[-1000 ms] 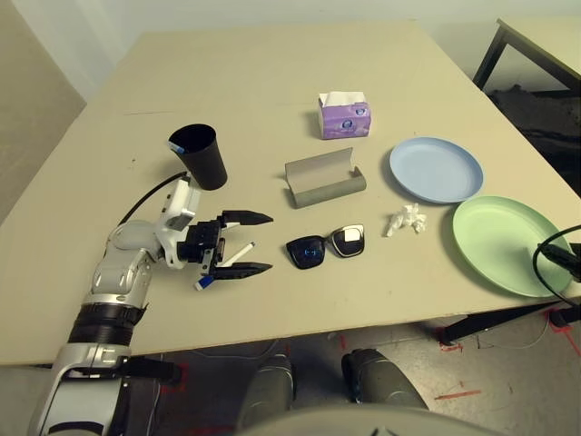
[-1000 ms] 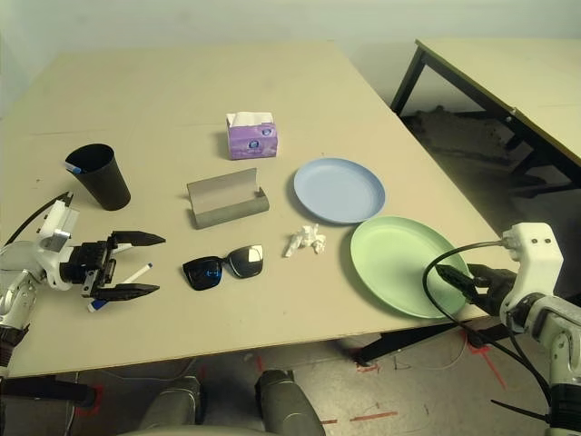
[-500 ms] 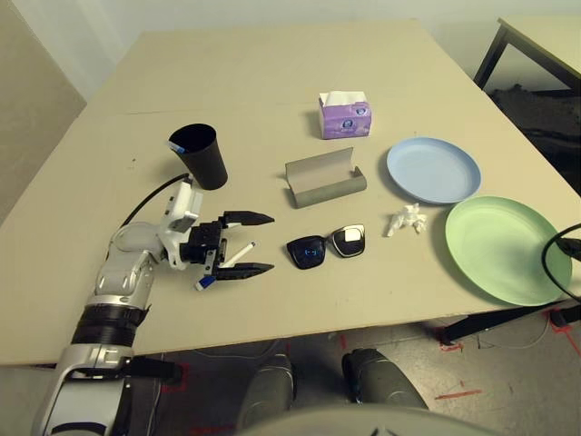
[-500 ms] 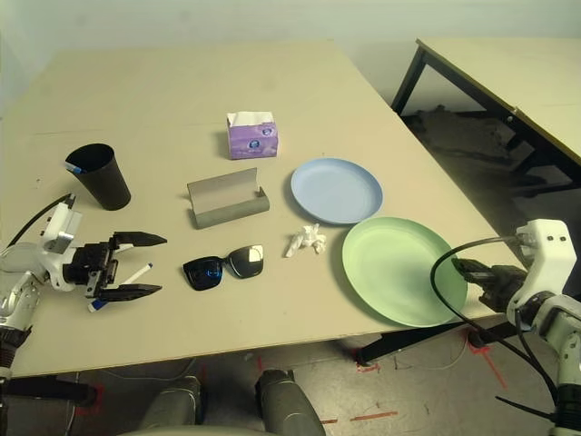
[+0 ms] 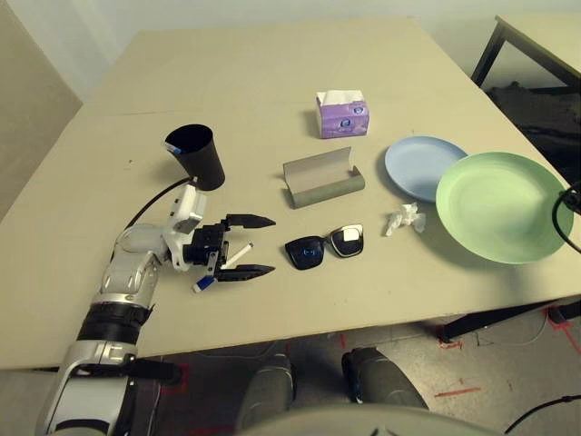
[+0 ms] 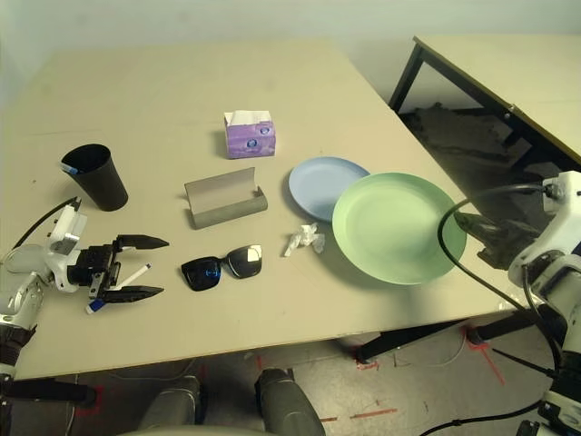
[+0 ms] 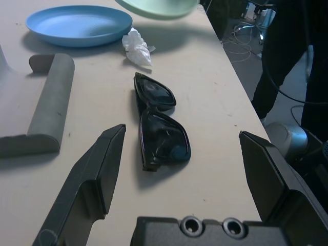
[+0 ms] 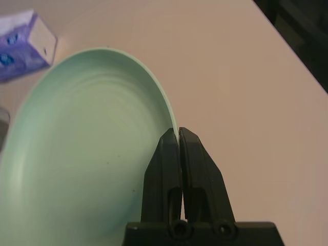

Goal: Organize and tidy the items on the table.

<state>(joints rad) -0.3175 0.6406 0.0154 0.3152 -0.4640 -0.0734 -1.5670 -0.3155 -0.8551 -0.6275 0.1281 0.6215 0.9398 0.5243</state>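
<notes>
The right gripper (image 8: 179,137), pinched tight on the rim of the green plate (image 6: 395,227), holds it lifted over the blue plate (image 6: 318,182) – it could slip out – while the left gripper (image 5: 251,245) gapes wide above the blue-capped marker (image 5: 222,266).

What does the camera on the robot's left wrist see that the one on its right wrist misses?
Only the left wrist view shows the black sunglasses, the grey glasses case, the crumpled white tissue, the blue plate and the open left gripper. Only the right wrist view shows the purple tissue box and the right gripper pinching a rim. Both share the green plate and the table.
</notes>
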